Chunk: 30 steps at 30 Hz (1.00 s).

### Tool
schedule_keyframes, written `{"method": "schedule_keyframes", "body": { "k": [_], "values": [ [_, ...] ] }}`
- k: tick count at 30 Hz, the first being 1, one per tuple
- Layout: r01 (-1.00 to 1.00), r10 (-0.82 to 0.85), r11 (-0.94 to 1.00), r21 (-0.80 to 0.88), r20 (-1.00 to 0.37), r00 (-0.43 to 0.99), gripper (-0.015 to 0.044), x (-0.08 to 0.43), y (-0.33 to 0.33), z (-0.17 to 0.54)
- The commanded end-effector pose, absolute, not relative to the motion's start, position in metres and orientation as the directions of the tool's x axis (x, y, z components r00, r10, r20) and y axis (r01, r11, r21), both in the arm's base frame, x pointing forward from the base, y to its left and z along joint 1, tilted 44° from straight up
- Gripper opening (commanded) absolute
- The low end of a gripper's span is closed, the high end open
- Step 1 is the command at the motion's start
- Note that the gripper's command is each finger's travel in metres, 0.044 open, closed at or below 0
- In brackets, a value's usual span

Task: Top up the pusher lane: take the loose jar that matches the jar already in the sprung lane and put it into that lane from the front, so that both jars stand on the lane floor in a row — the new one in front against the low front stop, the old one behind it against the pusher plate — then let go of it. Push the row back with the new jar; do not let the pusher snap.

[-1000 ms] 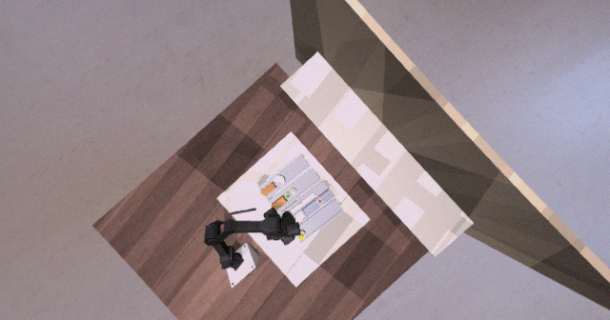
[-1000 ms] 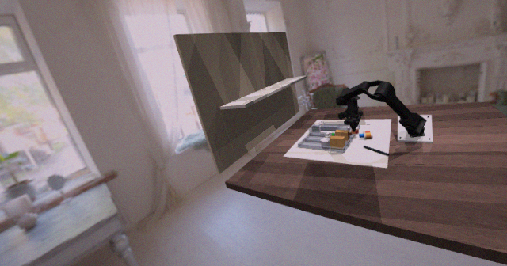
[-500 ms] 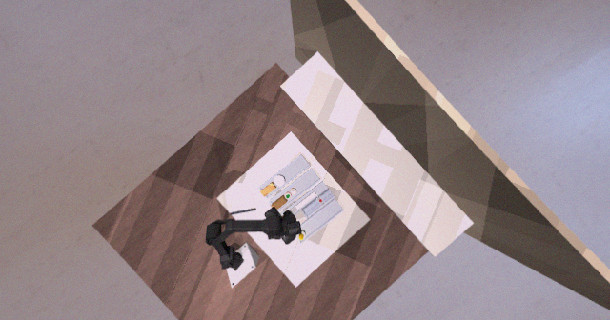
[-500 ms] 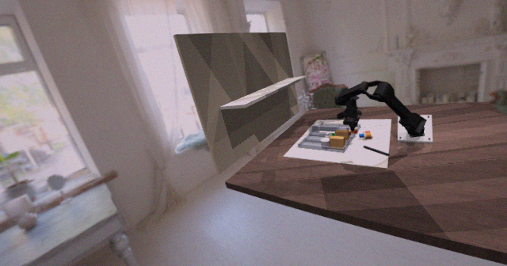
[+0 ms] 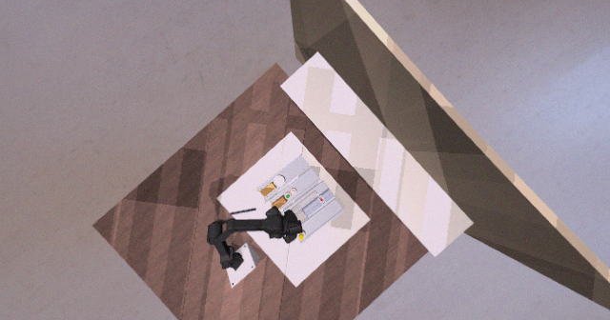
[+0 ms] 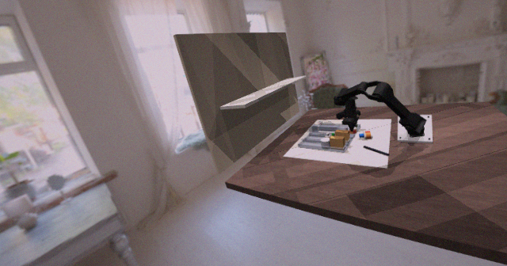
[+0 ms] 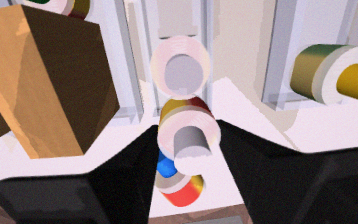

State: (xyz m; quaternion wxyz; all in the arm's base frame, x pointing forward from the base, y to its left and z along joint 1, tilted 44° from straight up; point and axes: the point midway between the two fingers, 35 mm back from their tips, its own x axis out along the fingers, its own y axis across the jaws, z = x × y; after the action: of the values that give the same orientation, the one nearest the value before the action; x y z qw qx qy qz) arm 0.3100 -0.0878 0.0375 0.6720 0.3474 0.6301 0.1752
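My gripper (image 7: 187, 127) (image 6: 352, 129) is shut on a jar (image 7: 168, 131) with a red and yellow body, a white shoulder and a grey lid. The jar is upright or nearly so, at the front end of the sprung lane (image 7: 209, 55); its exact height above the lane floor is unclear. The jar in the lane (image 7: 158, 64) has a pale shoulder and a matching grey lid; it stands just behind the held jar in the wrist view, and any contact between them cannot be told. The low front stop is hidden. The arm covers the fingers in the top view.
A blue-capped red and yellow jar (image 7: 181, 194) (image 6: 367, 134) lies in front. A green jar with a yellow cap (image 7: 305, 75) is at the right lane's front. Tall brown boxes (image 7: 75, 90) (image 6: 337, 142) (image 5: 268, 190) stand left. A black rod (image 5: 243, 211) (image 6: 376, 150) lies nearby.
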Motion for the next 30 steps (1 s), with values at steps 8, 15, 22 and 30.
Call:
{"method": "schedule_keyframes", "body": {
  "k": [8, 15, 22, 30],
  "values": [
    [0.191, 0.672, 0.697, 0.692, -0.722, 0.164, 0.0, 0.321, -0.09, 0.04],
    [0.191, 0.672, 0.697, 0.692, -0.722, 0.164, 0.0, 0.324, -0.091, 0.04],
    [0.191, 0.672, 0.697, 0.692, -0.722, 0.164, 0.0, 0.327, -0.091, 0.04],
    [0.191, 0.672, 0.696, 0.692, -0.722, 0.164, 0.0, 0.33, -0.092, 0.041]
  ]
}}
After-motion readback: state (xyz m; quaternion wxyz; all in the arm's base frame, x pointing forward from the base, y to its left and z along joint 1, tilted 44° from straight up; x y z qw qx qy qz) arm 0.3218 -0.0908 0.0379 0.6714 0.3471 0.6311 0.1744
